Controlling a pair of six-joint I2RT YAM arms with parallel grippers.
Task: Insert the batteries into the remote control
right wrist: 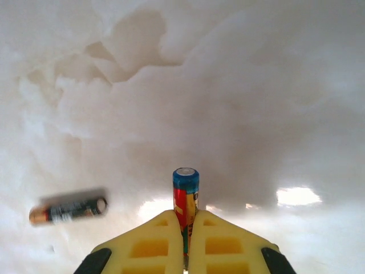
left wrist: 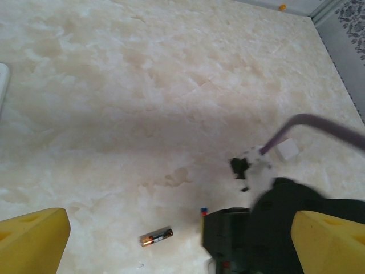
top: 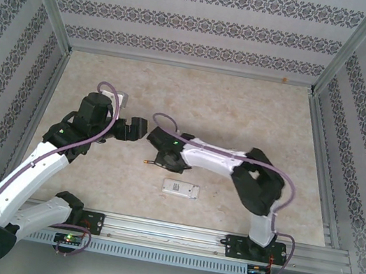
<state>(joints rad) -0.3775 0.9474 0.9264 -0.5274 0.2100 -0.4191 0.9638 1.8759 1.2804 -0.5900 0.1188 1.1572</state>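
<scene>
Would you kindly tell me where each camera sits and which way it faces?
Top external: above, behind the robot, looking down on table, left arm, right arm, remotes.
Left wrist: angled down past open left pincer at dark battery, right arm.
Right wrist: low over table; right pincer grips red-blue battery.
Shared: both wrist views show dark battery.

Two batteries [right wrist: 186, 191], two remotes [top: 181, 190]

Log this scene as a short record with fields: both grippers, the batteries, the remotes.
left gripper: open, holding nothing, above the table
right gripper: shut on held battery
held battery: red and blue, standing up between the fingers
loose battery: dark with gold end, lying flat on table
remotes: white, flat on table, apart from both grippers
</scene>
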